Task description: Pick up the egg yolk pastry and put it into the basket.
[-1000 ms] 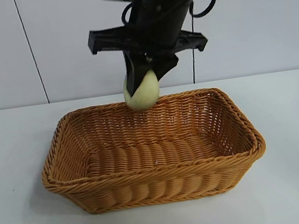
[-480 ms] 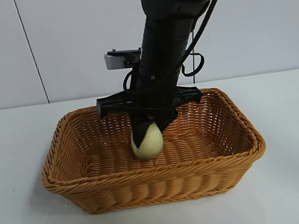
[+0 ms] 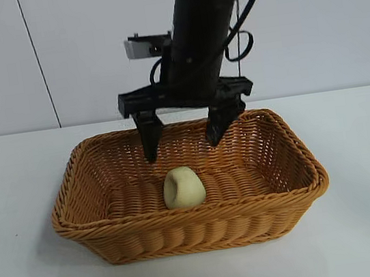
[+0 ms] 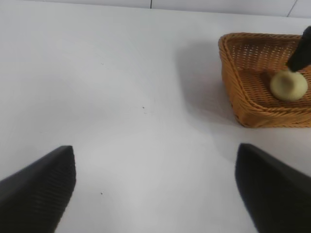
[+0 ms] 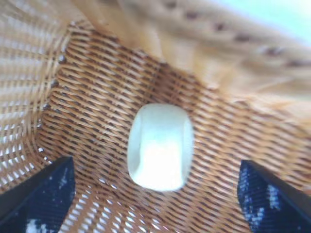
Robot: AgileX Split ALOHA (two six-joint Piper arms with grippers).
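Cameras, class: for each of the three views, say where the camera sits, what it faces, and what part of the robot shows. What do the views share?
Exterior view: faces the table from the front, angled down; shows the basket, the pastry inside it, and the right gripper open above it.
Left wrist view: off to the side over bare table; the left gripper open at the edge, basket farther off.
Right wrist view: straight down into the basket; dark fingertips flank the pastry.
Shared: basket and pastry appear in all three.

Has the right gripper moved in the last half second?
Yes. The right gripper has risen clear of the pastry, now level with the basket rim, open.
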